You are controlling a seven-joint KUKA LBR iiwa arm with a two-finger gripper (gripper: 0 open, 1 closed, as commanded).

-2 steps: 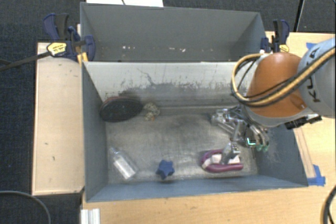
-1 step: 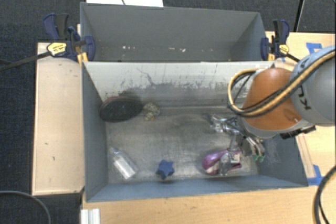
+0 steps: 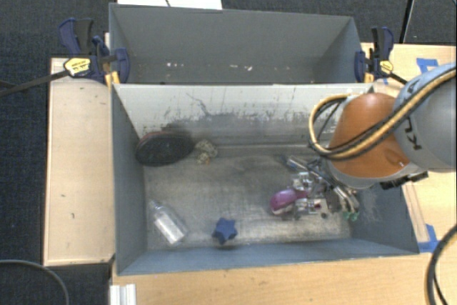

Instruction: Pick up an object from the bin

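Along the near wall of the grey metal bin (image 3: 128,175), a small blue star-like piece (image 3: 225,230) lies at 7 o'clock and a clear plastic piece (image 3: 168,221) at 8, well apart. Right of centre, a rounded purple object (image 3: 283,201) lies just beside the gripper (image 3: 314,198), with bare floor on its 9 o'clock side. Whether the gripper is wide, narrow or holding the object cannot be told. By the far wall at 10 o'clock, a dark round disc (image 3: 164,148) lies beside a small beige lump (image 3: 206,150).

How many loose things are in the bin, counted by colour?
Black disc: 1
Beige lump: 1
Clear bottle: 1
Blue piece: 1
Purple piece, right beside the gripper: 1
Total: 5
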